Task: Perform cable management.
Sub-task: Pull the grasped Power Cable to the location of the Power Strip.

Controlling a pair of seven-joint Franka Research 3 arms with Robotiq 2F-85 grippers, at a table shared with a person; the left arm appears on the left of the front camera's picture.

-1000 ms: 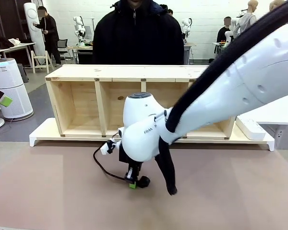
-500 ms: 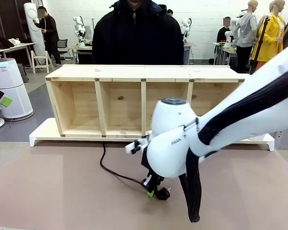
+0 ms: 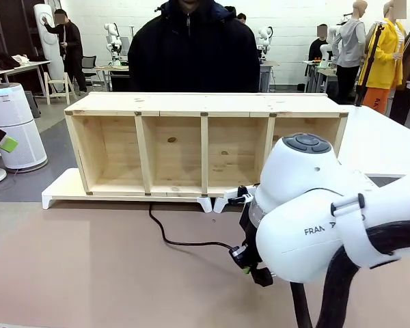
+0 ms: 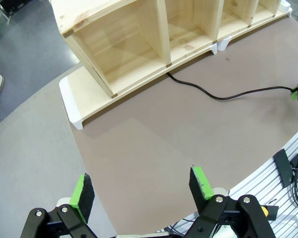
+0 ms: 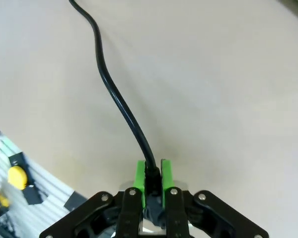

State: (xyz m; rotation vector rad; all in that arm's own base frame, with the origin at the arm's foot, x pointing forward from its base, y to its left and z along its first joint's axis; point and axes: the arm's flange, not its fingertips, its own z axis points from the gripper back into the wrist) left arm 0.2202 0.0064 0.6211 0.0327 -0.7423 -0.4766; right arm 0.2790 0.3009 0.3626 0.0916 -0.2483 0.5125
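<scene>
Black cable (image 3: 184, 242) flat on the brown tabletop (image 3: 75, 273) in front of the wooden shelf (image 3: 205, 102). Comes out from under the shelf's front base near its left-hand divider, bends away from the shelf, then runs toward the shelf's right half. Ends there clamped between the green pads of the right gripper (image 3: 248, 266), just in front of the shelf and low over the table. Same grasp in the right wrist view: right gripper (image 5: 152, 178) clenched on the cable (image 5: 114, 94), cord rising from between the pads. Left gripper (image 4: 141, 186) spread wide and holding nothing, high above the table off the shelf's left end. Behind the shelf, a person in a dark jacket (image 3: 195, 48).
</scene>
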